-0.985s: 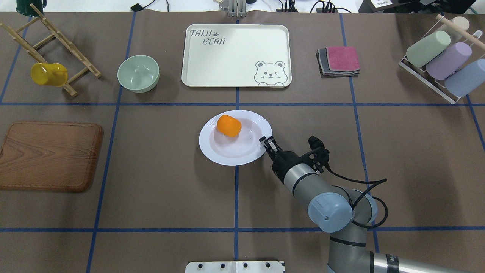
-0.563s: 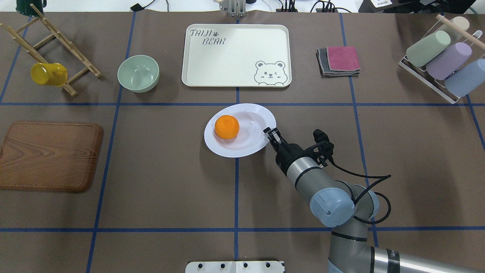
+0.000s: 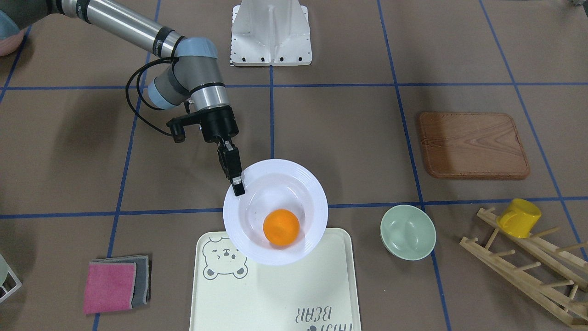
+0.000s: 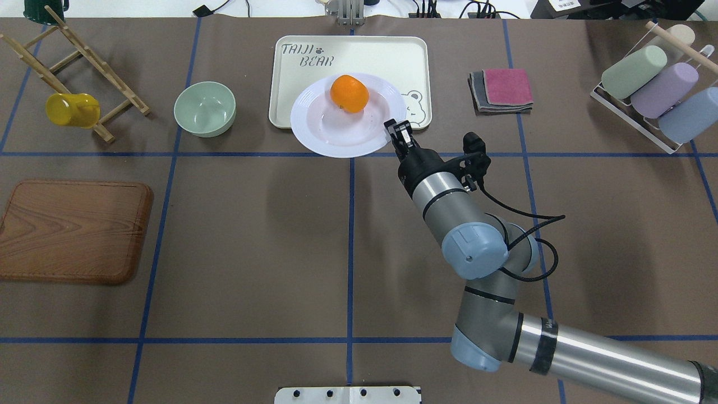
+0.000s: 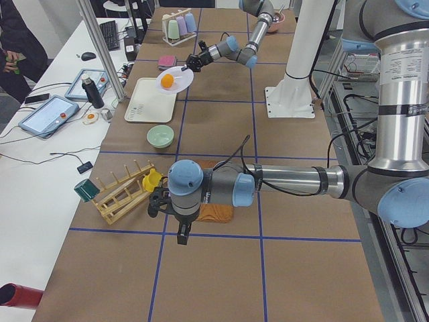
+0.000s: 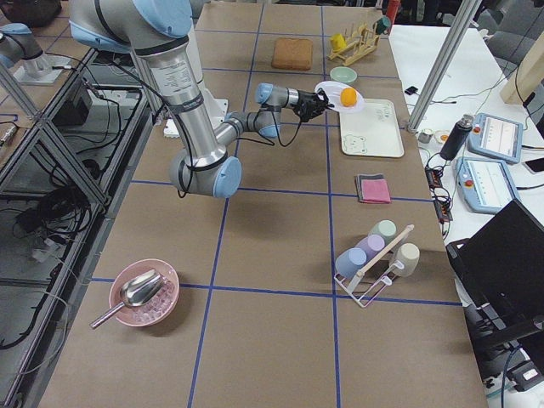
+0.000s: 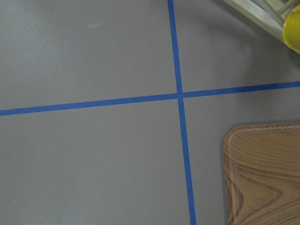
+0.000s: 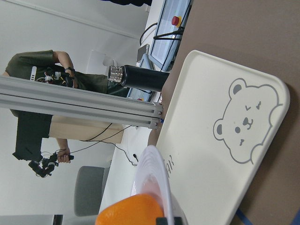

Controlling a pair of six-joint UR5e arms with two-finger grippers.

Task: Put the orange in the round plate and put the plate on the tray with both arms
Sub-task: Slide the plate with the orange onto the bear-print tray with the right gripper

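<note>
While the plate (image 4: 331, 137) holding the orange (image 4: 349, 93) is gripped by the right claw (image 4: 394, 127) over the tray (image 4: 359, 53), lowering is needed; the left claw (image 5: 182, 236) cannot be judged.

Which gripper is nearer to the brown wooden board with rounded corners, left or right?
Left. The left gripper hangs just beside the brown wooden board; the right gripper is far off, gripping the glossy white round plate by its rim over the pale cream tray.
</note>
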